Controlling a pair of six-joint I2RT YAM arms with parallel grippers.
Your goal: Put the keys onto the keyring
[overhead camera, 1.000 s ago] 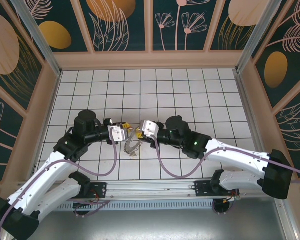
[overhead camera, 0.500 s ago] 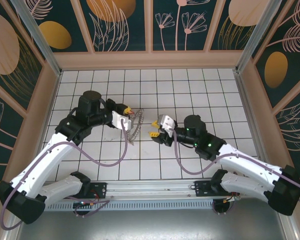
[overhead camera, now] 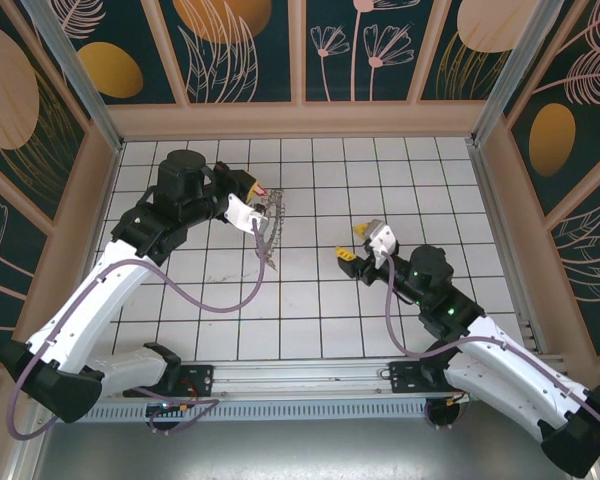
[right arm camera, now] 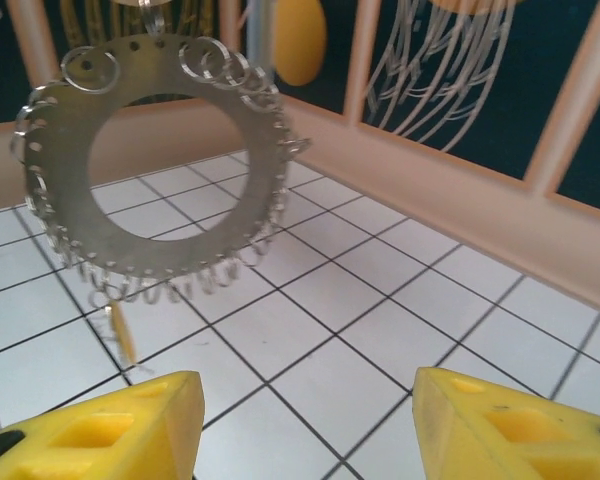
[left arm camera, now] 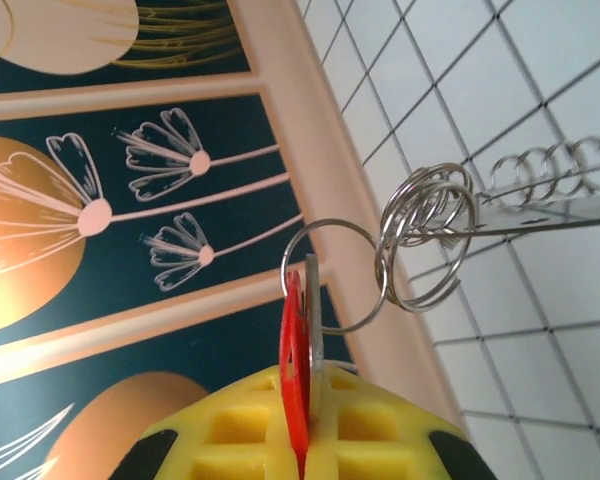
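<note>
My left gripper [overhead camera: 259,202] [left arm camera: 305,425] is shut on the key [left arm camera: 316,310], pinching its silvery blade and red tag [left arm camera: 293,370] between the yellow fingers. The key's small split ring [left arm camera: 332,224] links into wire loops [left arm camera: 425,240] on the keyring's rim. The keyring [overhead camera: 269,235] [right arm camera: 50,170], a flat grey ring fringed with small loops, hangs off the floor below that gripper, with its yellow-orange tag [right arm camera: 123,330] dangling. My right gripper [overhead camera: 352,242] [right arm camera: 305,420] stands open to the right of the keyring, apart from it, with nothing between its fingers.
White tiled floor [overhead camera: 310,310] under both arms. A peach rail and patterned walls [overhead camera: 300,115] close the back and sides. The left arm [overhead camera: 100,290] reaches toward the back left, and the right arm [overhead camera: 460,320] lies across the near right.
My right gripper has opened, let go of the keyring and drawn back to the right. The left gripper has moved up and toward the back with the key, and the keyring now hangs from it.
</note>
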